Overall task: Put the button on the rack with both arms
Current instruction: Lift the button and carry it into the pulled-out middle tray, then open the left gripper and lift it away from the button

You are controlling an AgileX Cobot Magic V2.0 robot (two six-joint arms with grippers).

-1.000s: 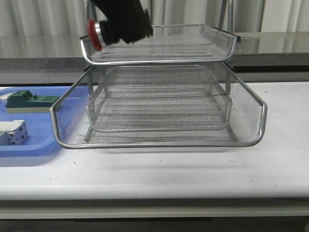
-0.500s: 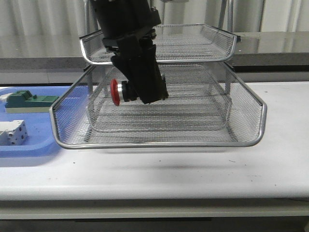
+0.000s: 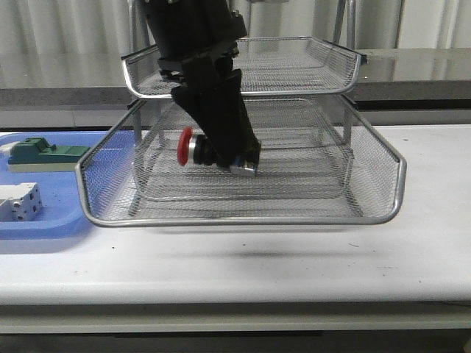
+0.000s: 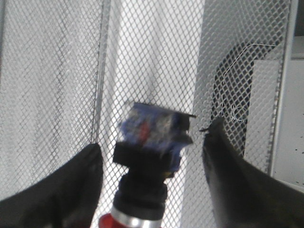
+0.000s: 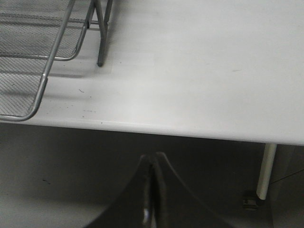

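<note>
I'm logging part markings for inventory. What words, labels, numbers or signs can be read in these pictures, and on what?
None can be read.
Button: its block is blurred; no legible marking.
Rack: bare mesh.
Green block and white block: no text shows.

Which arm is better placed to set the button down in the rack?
Left. Its gripper is over the pulled-out tray of the rack, the button between its fingers. The right gripper is shut, off the table edge.

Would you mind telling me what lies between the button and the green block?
In the front view, the rack's mesh side wall and bare blue tray separate button from green block.
</note>
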